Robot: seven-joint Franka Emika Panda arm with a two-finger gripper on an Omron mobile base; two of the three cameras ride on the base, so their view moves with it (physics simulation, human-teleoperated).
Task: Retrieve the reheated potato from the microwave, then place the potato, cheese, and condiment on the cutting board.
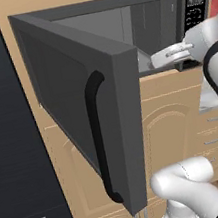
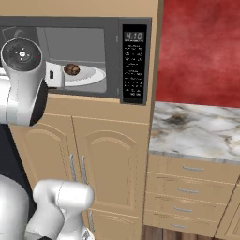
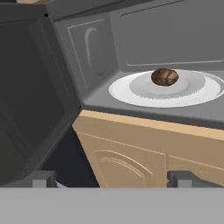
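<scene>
A: Tan cabinets (image 2: 108, 159), red wall (image 2: 199, 51), marbled worktop (image 2: 197, 129) to the right. Any writing legible?

B: Microwave (image 2: 112, 56) display (image 2: 135, 36) reads 4:10; button labels too small to read.

A: Door?

B: Door (image 1: 88, 109) swung wide, black handle (image 1: 99, 133) facing outward.

A: Potato?

B: Potato (image 3: 165, 77) sits on the white plate (image 3: 131, 94) inside the cavity.

A: Claw?

B: Claw (image 3: 111, 179) released, fingers spread wide, holding nothing, in front of the opening, apart from the potato.

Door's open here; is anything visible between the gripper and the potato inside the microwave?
Nothing visible blocks it. The microwave door is swung wide, and the potato sits exposed on the white turntable plate. The open gripper is in front of the cavity, slightly above the potato's level.
</scene>
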